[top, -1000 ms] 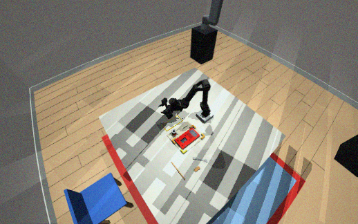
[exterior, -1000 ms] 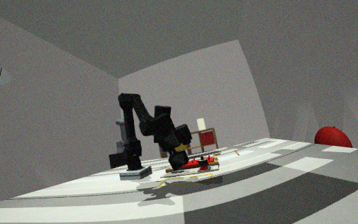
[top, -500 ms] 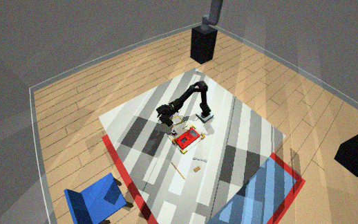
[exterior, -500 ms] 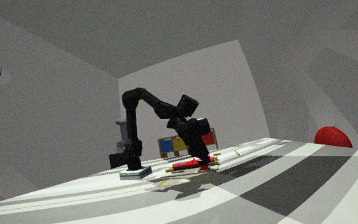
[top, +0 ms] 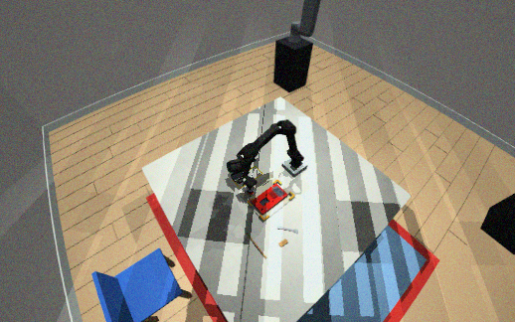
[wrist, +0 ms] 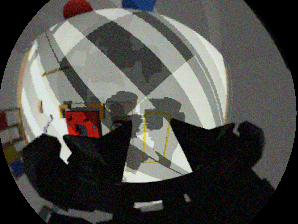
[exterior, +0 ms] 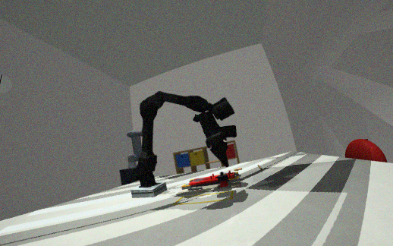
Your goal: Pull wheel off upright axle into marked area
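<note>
The small black wheel (exterior: 222, 176) sits on a red upright support beside the red block; in the wrist view it is partly hidden behind the left finger. In the top view the arm covers most of it. The marked area is a thin yellow outline (exterior: 232, 195) (wrist: 145, 136) on the table, partly under the arm in the top view. My gripper (exterior: 226, 165) (wrist: 151, 122) is partly open, with nothing seen between its fingers. It points down, a little above the wheel's height in the exterior view. In the wrist view the outline shows between the fingers and the wheel is left of that gap.
A red block (top: 265, 203) (exterior: 202, 182) (wrist: 76, 123) with yellow corner pieces stands close beside the wheel. A thin brown stick (top: 257, 246), a small orange block (top: 283, 242) and a slim grey tool (top: 287, 230) lie beyond it. A blue chair (top: 147, 285) stands off the table.
</note>
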`<state>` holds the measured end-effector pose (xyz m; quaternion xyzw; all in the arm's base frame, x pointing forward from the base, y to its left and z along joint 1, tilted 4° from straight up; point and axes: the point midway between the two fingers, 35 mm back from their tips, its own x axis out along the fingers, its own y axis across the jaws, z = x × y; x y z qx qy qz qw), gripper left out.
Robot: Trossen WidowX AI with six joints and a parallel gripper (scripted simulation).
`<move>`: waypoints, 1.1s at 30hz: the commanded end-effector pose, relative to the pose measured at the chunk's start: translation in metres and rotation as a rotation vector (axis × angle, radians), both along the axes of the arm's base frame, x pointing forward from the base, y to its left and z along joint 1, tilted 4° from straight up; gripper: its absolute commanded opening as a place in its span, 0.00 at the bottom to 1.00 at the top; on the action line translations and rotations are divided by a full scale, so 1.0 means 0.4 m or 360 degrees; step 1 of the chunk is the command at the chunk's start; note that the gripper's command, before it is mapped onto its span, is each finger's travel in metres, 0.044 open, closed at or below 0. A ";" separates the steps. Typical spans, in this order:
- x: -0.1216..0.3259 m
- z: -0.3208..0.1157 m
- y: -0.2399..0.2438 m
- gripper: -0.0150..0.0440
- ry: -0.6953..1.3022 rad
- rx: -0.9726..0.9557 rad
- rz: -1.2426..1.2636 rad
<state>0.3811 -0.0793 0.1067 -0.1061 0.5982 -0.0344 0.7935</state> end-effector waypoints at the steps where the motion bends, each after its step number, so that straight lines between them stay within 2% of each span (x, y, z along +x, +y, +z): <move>1: -0.062 0.055 0.124 0.76 0.0333 0.0227 -0.0175; 19: -0.063 0.045 0.135 0.76 0.0334 0.0228 -0.0175; 29: -0.052 -0.106 0.126 0.76 0.0334 0.0227 -0.0175; 33: -0.054 -0.131 0.126 0.76 0.0334 0.0227 -0.0175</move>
